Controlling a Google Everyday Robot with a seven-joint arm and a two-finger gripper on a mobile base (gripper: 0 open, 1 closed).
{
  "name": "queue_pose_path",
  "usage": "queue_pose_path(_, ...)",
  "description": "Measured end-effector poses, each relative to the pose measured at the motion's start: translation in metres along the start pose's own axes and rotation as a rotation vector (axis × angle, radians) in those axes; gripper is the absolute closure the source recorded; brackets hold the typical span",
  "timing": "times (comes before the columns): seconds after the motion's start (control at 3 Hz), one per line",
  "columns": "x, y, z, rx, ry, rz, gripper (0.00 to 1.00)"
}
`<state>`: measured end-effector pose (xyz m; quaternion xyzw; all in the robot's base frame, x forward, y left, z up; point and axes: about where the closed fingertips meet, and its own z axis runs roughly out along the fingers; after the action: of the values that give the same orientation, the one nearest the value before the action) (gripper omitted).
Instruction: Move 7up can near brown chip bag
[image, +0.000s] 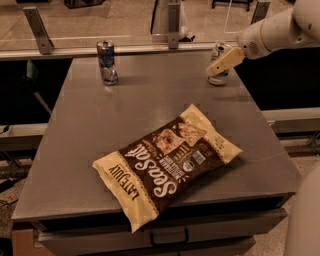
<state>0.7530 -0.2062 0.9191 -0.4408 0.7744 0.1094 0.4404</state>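
The 7up can (218, 76), pale whitish-green with a silver top, stands upright at the table's far right corner. My gripper (220, 64), cream-coloured on the end of a white arm that comes in from the upper right, is right at the can and covers part of its front. The brown chip bag (167, 162) lies flat in the middle-front of the table, dark brown with white "Sea Salt" script and cream-yellow ends. It lies well in front of the can, towards the camera.
A slim blue-and-silver can (106, 62) stands upright at the far left of the grey table (90, 140). A glass barrier with metal posts (37, 22) runs behind the table. The table drops off at its right edge just beyond the 7up can.
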Motion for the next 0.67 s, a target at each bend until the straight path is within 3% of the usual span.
queue_pose_path(0.33,0.0116,-0.0136,0.0244,-0.027,-0.046,0.093,0.25)
queue_pose_path(0.67,0.0187,-0.0168,0.0268,-0.038,-0.063,0.129,0.48)
